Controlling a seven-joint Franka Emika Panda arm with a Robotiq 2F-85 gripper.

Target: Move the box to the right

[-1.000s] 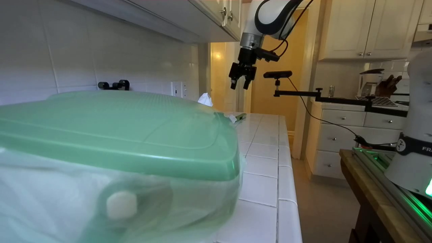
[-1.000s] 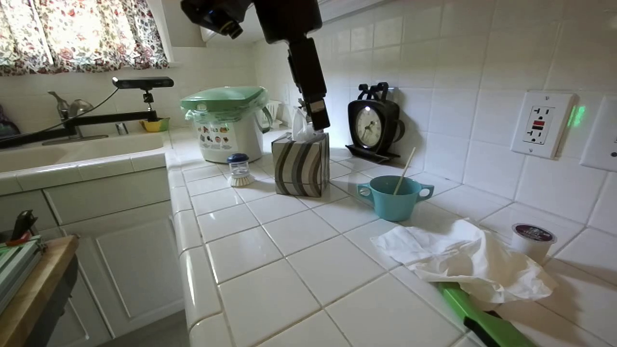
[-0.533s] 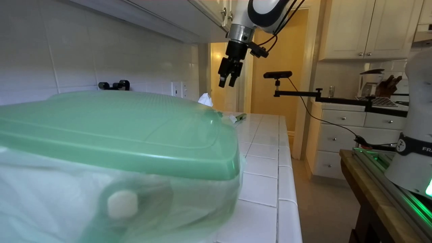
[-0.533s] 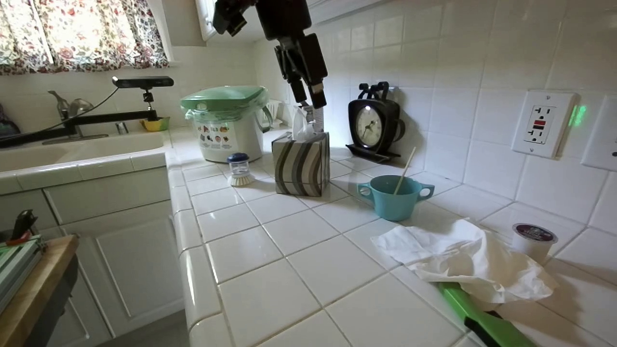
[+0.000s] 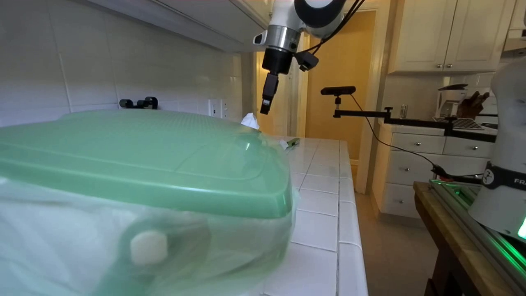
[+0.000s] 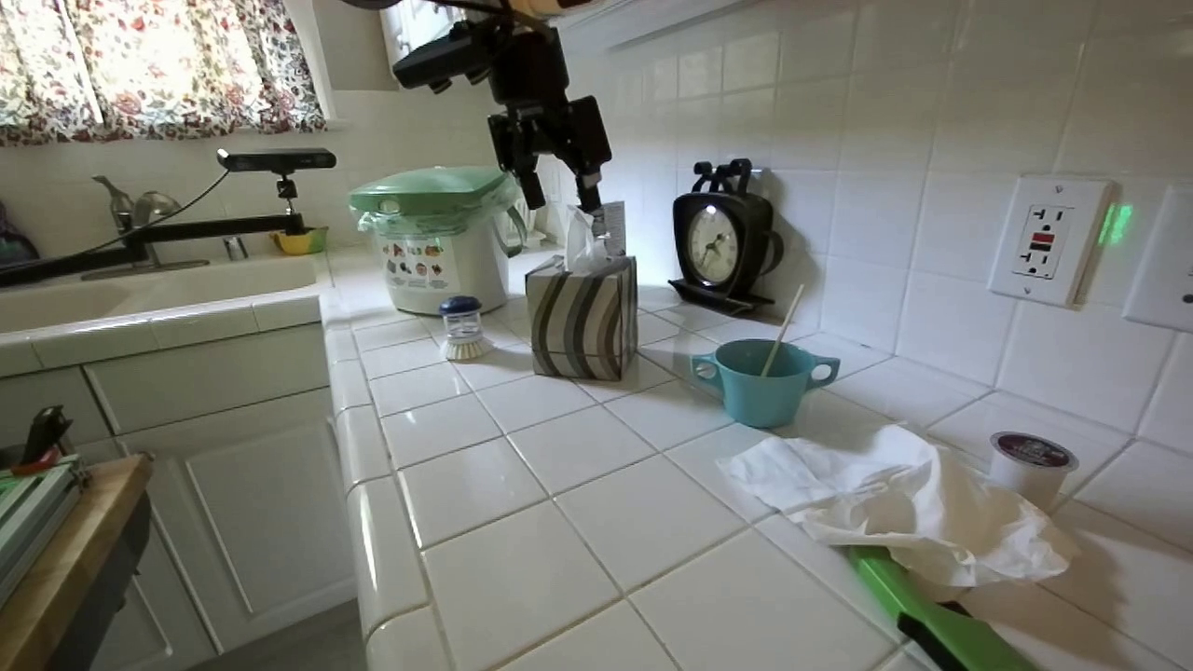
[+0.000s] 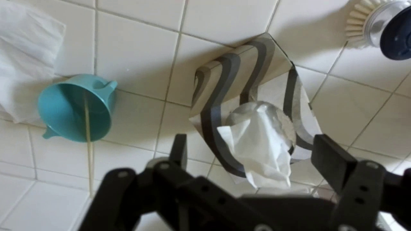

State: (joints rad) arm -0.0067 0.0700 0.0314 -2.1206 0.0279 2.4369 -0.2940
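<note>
Spread pincer (image 6: 562, 198) above a striped tissue box (image 6: 582, 321)

The tissue box stands upright on the white tiled worktop (image 6: 522, 568), below the pincer. In an exterior view it sits between a dish brush (image 6: 463, 331) and a teal two-handled cup (image 6: 760, 387), with a black clock (image 6: 713, 244) nearer the wall. A coffee pod (image 6: 1030, 466) shows there alone, beside crumpled white paper (image 6: 885, 494) that partly covers a green handle (image 6: 955, 636).

In an exterior view a green-lidded tub (image 5: 164, 160) fills the foreground and hides the box, leaving a peak of white tissue (image 5: 250, 121) above the lid. The pincer appears edge-on there, one finger masking the other, so its gap cannot be read. The wrist view settles it: the fingers (image 7: 330, 160) are well apart, the box beneath them. Whether a fingertip touches the tissue cannot be told. That camera also looks down into the cup, where a thin wooden stick (image 7: 88, 134) leans over the rim.

The box is roughly a cube, with wavy bands of charcoal, taupe and cream up its sides. Seen from above, dark bands carry on across a pale top to a round mouth with greyish film; the tissue rises from it, creased and pointed.
</note>
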